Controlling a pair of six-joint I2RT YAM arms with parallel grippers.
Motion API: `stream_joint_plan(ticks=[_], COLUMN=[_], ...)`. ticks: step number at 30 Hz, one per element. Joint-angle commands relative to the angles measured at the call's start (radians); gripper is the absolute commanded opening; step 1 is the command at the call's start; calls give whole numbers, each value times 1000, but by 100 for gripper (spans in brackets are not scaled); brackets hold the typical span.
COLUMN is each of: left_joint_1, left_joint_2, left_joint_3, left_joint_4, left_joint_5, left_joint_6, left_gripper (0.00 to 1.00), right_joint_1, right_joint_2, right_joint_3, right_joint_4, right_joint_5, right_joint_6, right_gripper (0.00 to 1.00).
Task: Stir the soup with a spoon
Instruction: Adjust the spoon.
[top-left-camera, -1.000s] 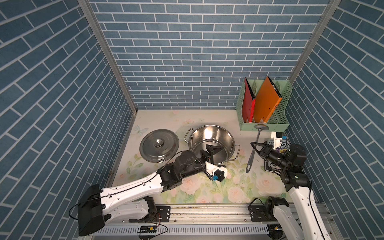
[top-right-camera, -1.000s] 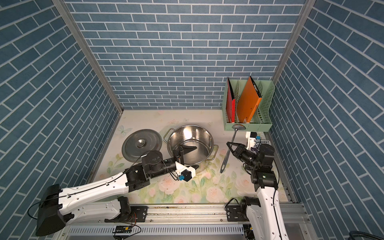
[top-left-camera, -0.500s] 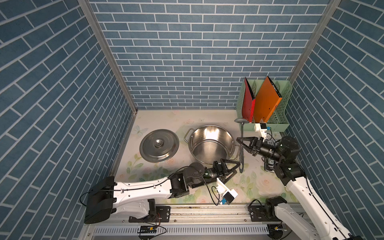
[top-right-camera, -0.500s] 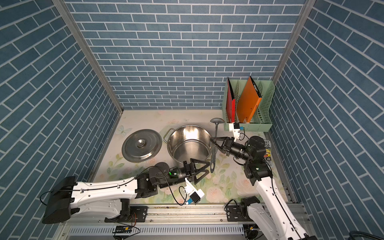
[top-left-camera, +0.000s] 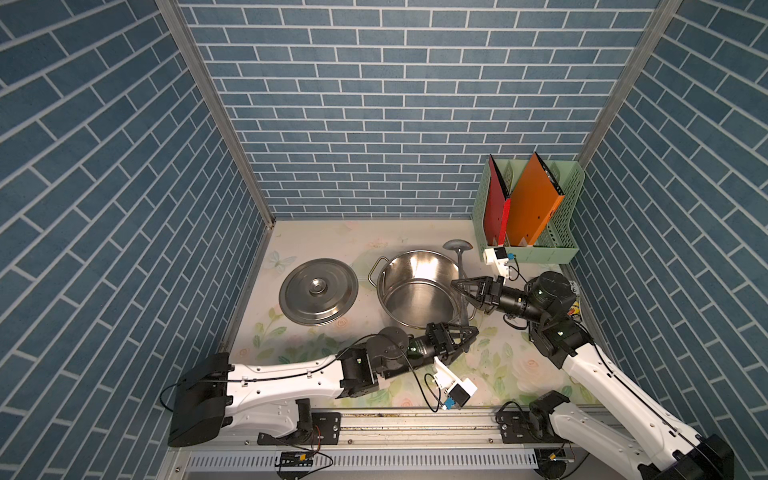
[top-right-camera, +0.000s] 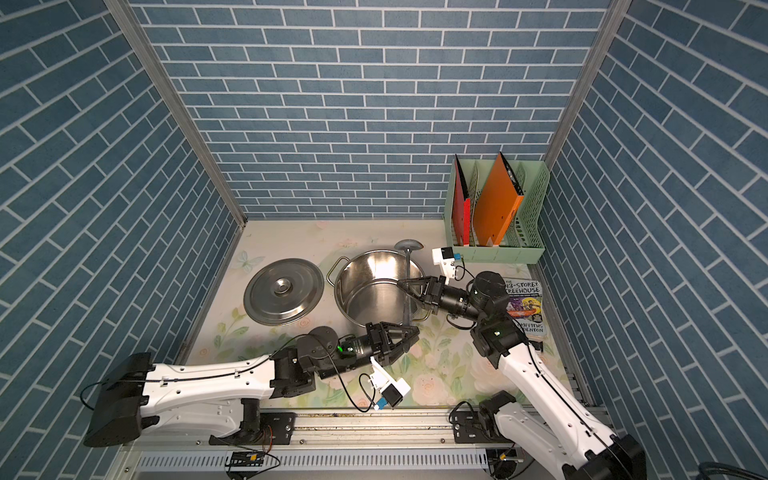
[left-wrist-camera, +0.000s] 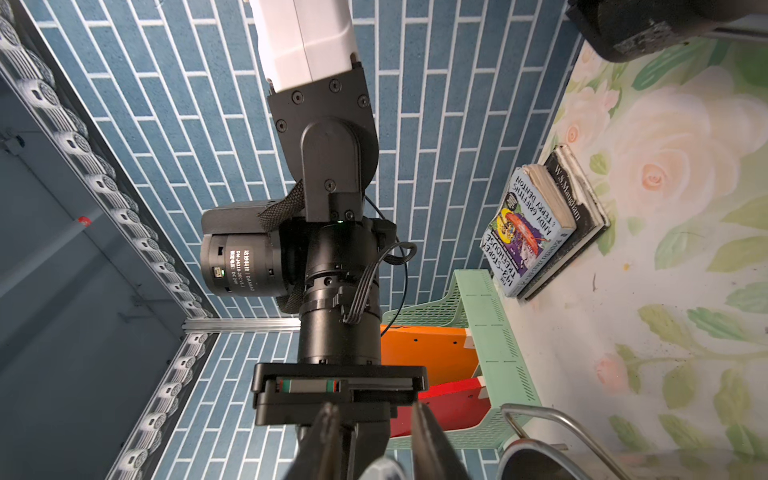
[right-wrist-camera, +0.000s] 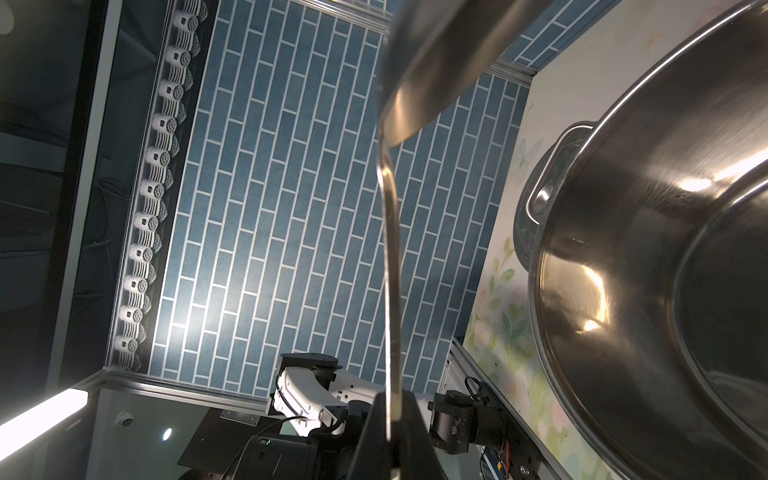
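1. Fingers on the right arm are closed on the spoon. They pinch its thin handle about midway, and the right wrist view shows the handle running straight out from between them.
2. Left fingers sit at the handle's near end, just in front of the pot. The left wrist view shows a gap between them. I cannot tell whether they grip the handle or only bracket it.
3. Both top views show the spoon held off the bench, lying roughly level along the pot's right rim. Its bowl is past the far rim, toward the back wall, and the handle tip points toward the front. The bowl is outside the pot.
4. The pot stands open with its lid flat on the bench just beside it. The inside looks bare and shiny, and no soup shows.
5. The step in hand looks like a hand-over or re-grip, with one arm holding the middle and the other at the handle's end. Stirring has not begun.
6. The next move calls for a firm hold at the handle's end before the middle grip lets go, since a slim, smooth handle could easily swivel or slip. The bowl then has to tip down and clear the rim to reach the bottom of the pot.
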Motion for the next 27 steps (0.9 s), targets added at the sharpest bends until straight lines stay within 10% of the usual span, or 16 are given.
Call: stream_joint_plan(ticks=[1, 11, 15, 19, 27], left_joint_1=[-4, -4, -1, 10, 65], left_joint_2=[-13, -37, -41, -38, -55], left_joint_3=[6, 63, 85, 125, 356], left_joint_4=[19, -19, 54, 70, -159], left_joint_5=[-26, -68, -142, -193, -323], left_joint_6=[-24, -118, -227, -307, -831], left_gripper=[9, 0, 0, 0, 0], right_joint_1=[15, 23, 24, 24, 23], right_joint_2=[-5, -21, -61, -137, -382], right_joint_3=[7, -7, -7, -48, -119], right_joint_4=[67, 68, 16, 3, -153], right_joint_5=[17, 22, 80, 145, 334], right_joint_6=[14, 10, -50, -119, -413], right_gripper=[0, 1, 60, 97, 100])
